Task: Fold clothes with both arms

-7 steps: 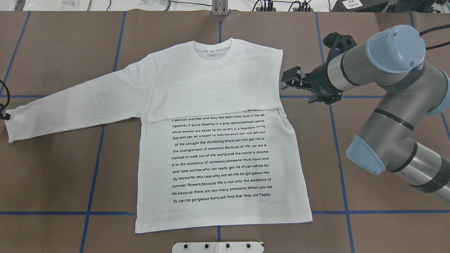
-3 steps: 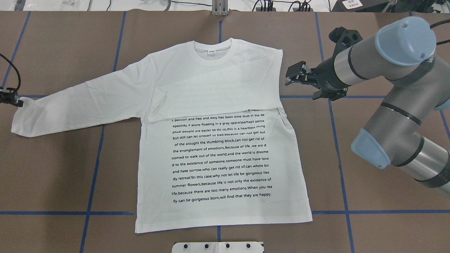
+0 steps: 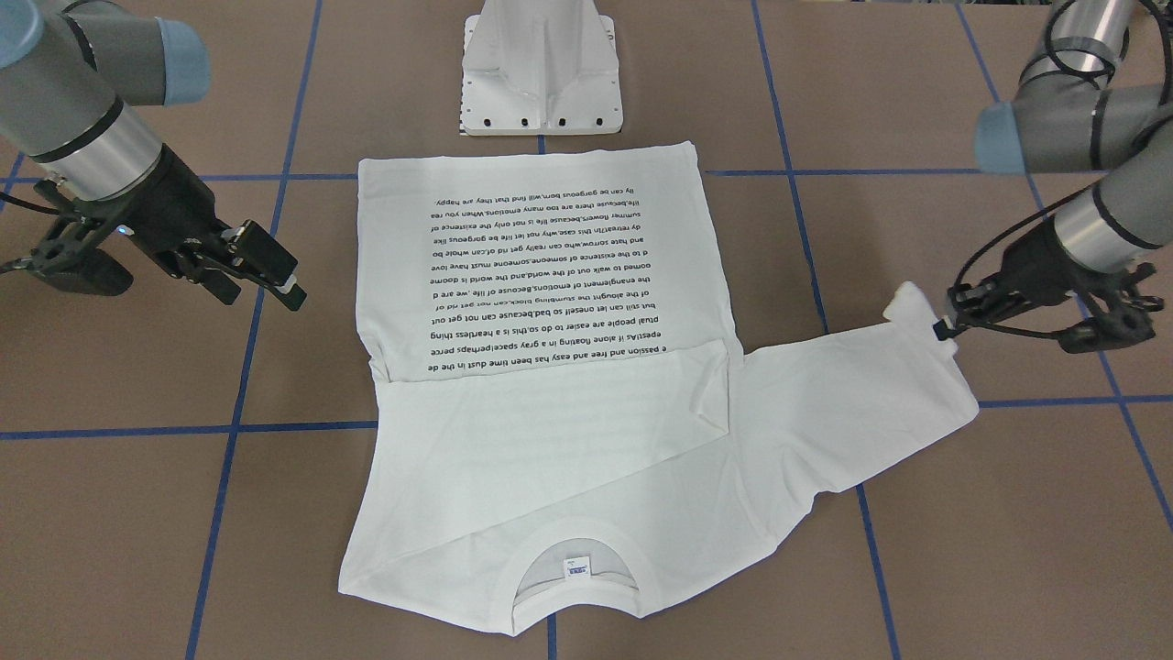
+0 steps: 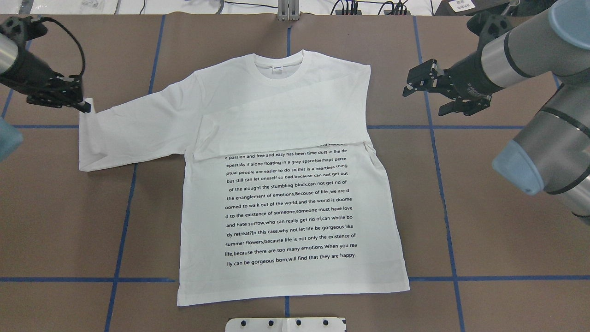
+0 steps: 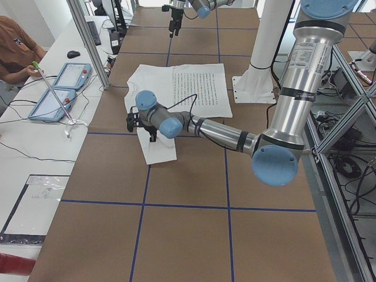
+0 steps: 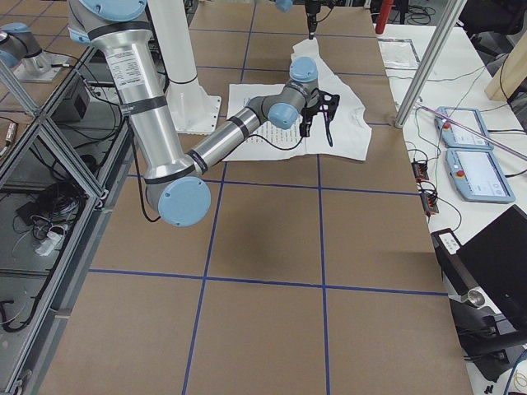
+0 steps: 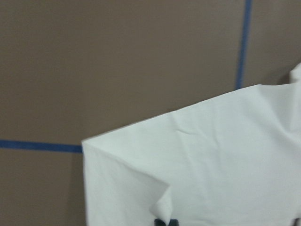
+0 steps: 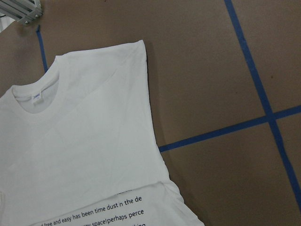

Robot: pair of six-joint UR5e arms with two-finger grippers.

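so: one sleeve in, one in hand

the t-shirt point(image 4: 286, 207) lies flat, print up, on the table point(image 4: 461, 230). we count the right sleeve point(image 4: 286, 129) done, laid across the chest. our left gripper point(image 4: 83, 107) pinches the raised cuff of the left sleeve point(image 4: 133, 129). the right gripper point(image 4: 411, 83) hangs open and empty beside the shoulder. the body folds are left, we judge.

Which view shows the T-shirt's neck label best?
The exterior front-facing view: the neck label lies nearest that camera and looks largest, its blue mark visible. The overhead and right wrist views show only a small pale tab. In both side views it is too small to find; the left wrist view shows only sleeve cloth.
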